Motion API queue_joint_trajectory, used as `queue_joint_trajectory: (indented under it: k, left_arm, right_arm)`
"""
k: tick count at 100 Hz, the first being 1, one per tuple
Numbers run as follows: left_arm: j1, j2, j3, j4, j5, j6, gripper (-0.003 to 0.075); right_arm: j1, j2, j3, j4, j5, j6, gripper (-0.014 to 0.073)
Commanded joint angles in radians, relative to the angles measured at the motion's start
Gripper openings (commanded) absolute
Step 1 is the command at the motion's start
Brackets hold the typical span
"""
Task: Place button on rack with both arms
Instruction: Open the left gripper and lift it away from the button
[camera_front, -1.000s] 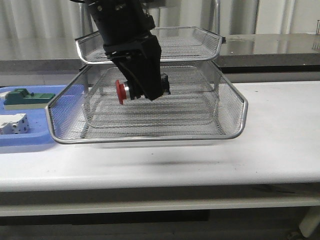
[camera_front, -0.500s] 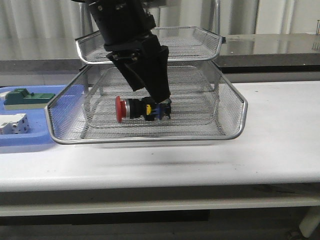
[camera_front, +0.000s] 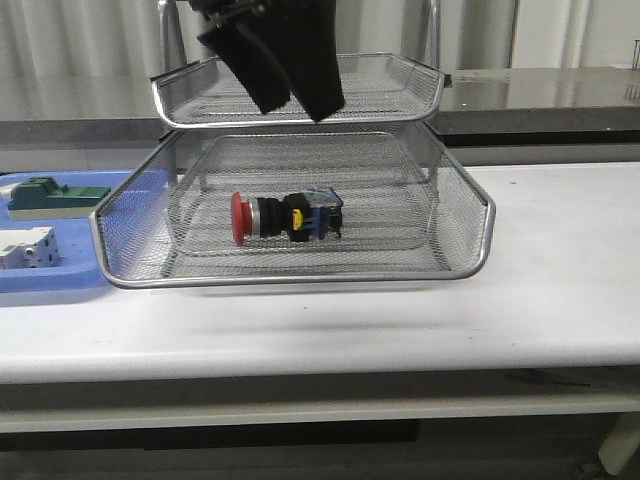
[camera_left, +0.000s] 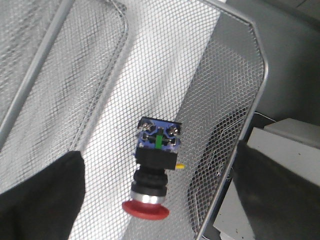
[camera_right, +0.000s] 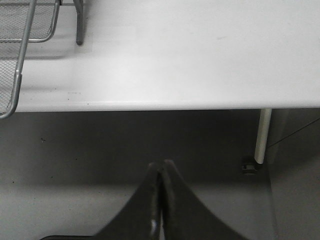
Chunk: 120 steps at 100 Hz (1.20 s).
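Button (camera_front: 286, 217) lies on its side on the mesh floor of the pulled-out lower tray of the rack (camera_front: 470, 225). Long axis runs roughly parallel to the tray's front rim: red cap toward the robot's left, blue-yellow rear block toward its right. Nothing touches it.

Left gripper (camera_front: 284, 70) hangs directly above the button, up at the level of the top tray, fingers spread wide and empty. Left wrist view confirms: button (camera_left: 155, 169) sits free on the mesh, a dark finger (camera_left: 42, 197) off to each side.

Right gripper (camera_right: 161, 200): fingers pressed together, nothing between them, held out past the edge of the white table (camera_right: 200, 55) on the robot's right, well apart from the rack. It does not show in the front view.

Judgement: button placed; the left arm is much the nearer. Whether the tray must be slid back in cannot be told from here.

Blue plastic tray (camera_front: 70, 275) with the green-and-beige block (camera_front: 45, 195) stands left of the rack.
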<state>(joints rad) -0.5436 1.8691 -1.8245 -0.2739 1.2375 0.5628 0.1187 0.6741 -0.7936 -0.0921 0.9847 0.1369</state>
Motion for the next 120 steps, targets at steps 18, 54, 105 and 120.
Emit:
queue_joint_trajectory:
  k: [18,54,105,120]
  left_arm:
    - [0.104,-0.145,-0.015,0.017,0.037,-0.080,0.0497]
    - [0.317,-0.297,0.150,0.017,-0.072,-0.143,0.0496]
    - [0.503,-0.765,0.801,-0.008,-0.651,-0.192,0.0496]
    - [0.531,-0.912,0.964,-0.032,-0.806,-0.192,0.0496]
  right_arm:
    - [-0.004,0.000,-0.032,-0.015,-0.058,-0.001,-0.0067]
    - [-0.004,0.000,-0.032,-0.015,-0.058,-0.001,-0.0067]
    - [-0.004,0.000,-0.032,-0.015,-0.058,-0.001,-0.0067]
    - [-0.004,0.000,-0.032,-0.015,-0.058,-0.001,-0.0067]
